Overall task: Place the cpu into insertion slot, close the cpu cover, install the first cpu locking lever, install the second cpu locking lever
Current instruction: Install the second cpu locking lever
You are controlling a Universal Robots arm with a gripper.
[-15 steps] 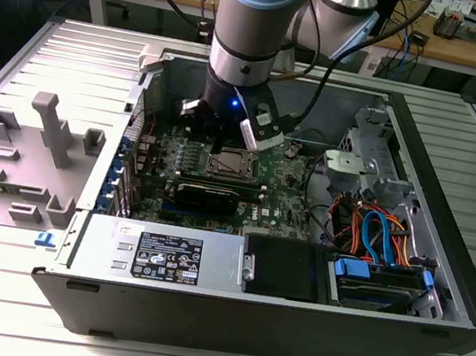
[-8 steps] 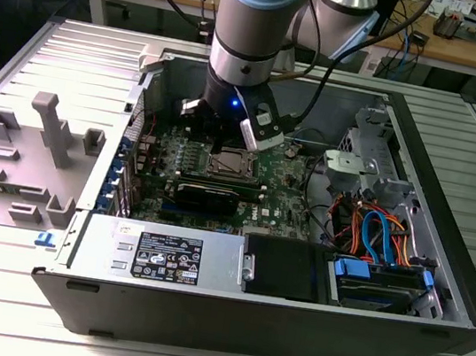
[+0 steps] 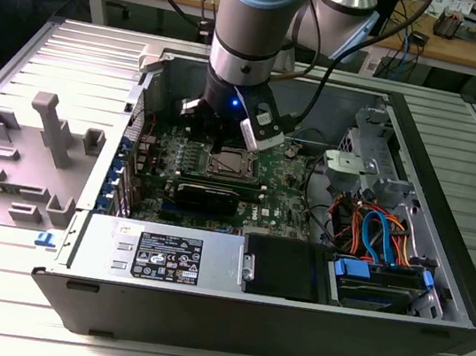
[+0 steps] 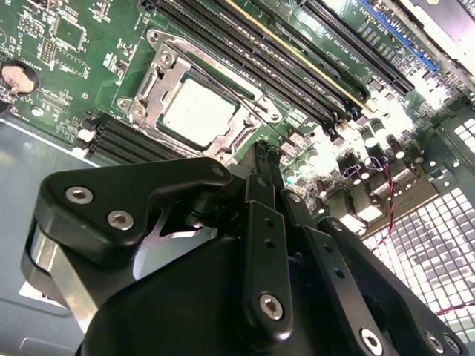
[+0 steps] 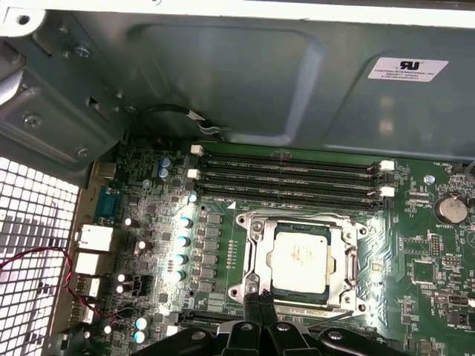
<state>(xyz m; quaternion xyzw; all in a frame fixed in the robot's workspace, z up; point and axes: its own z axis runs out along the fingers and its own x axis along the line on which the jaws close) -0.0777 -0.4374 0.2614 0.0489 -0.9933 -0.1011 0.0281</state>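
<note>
One small flat square cpu point(image 5: 299, 260) with a dull silver-grey metal top is sitting in the one insertion slot point(image 5: 256, 245), a square socket with a shiny metal rim set in the green circuit board point(image 5: 423, 259). One cpu cover point(image 5: 343, 261), a thin shiny metal frame plate with a square window, is lying closed around the chip, whose top is showing through that window; in the second wrist view the same chip point(image 4: 199, 111) is lying inside the frame point(image 4: 158, 80). In the exterior view the socket point(image 3: 233, 165) is appearing a little above the middle of the frame, inside one open grey metal computer case point(image 3: 440, 262). Four long black memory slots point(image 5: 289, 178) are running side by side just beside the socket in the first wrist view, and one round silver coin battery point(image 5: 451, 208) is sitting at the right edge of that frame.

The single black gripper point(image 5: 260, 317) is keeping its fingers point(image 4: 261, 178) drawn close together, with nothing between them. The tips are hovering at the socket's near edge, just beside the frame plate; whether they are touching it cannot be told.

The one grey robot arm point(image 3: 263, 12) is coming down from the top centre of the exterior view, roughly upright, its wrist pointing down into the case right over the socket.
</note>
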